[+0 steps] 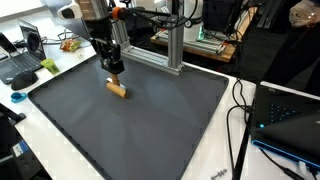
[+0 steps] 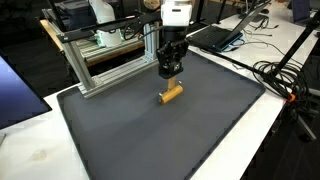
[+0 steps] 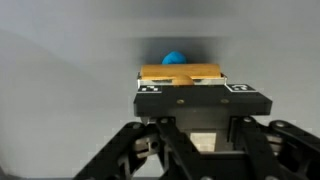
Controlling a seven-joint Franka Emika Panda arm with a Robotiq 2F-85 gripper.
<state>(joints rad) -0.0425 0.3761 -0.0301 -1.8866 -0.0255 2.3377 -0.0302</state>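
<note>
A: Mat (image 1: pixel 150 130), edges?
B: Bare surface but for a blue lump is being shown round the wooden roller (image 1: pixel 117 89), mid-mat; aluminium frame (image 1: pixel 172 50) is standing at the far edge.
A: Arm?
B: Being held upright; gripper (image 1: pixel 114 76) is being held clamped on the roller.

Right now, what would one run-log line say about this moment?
tool: shut on roller | roller: wooden, on or just above mat | mat: dark
</note>
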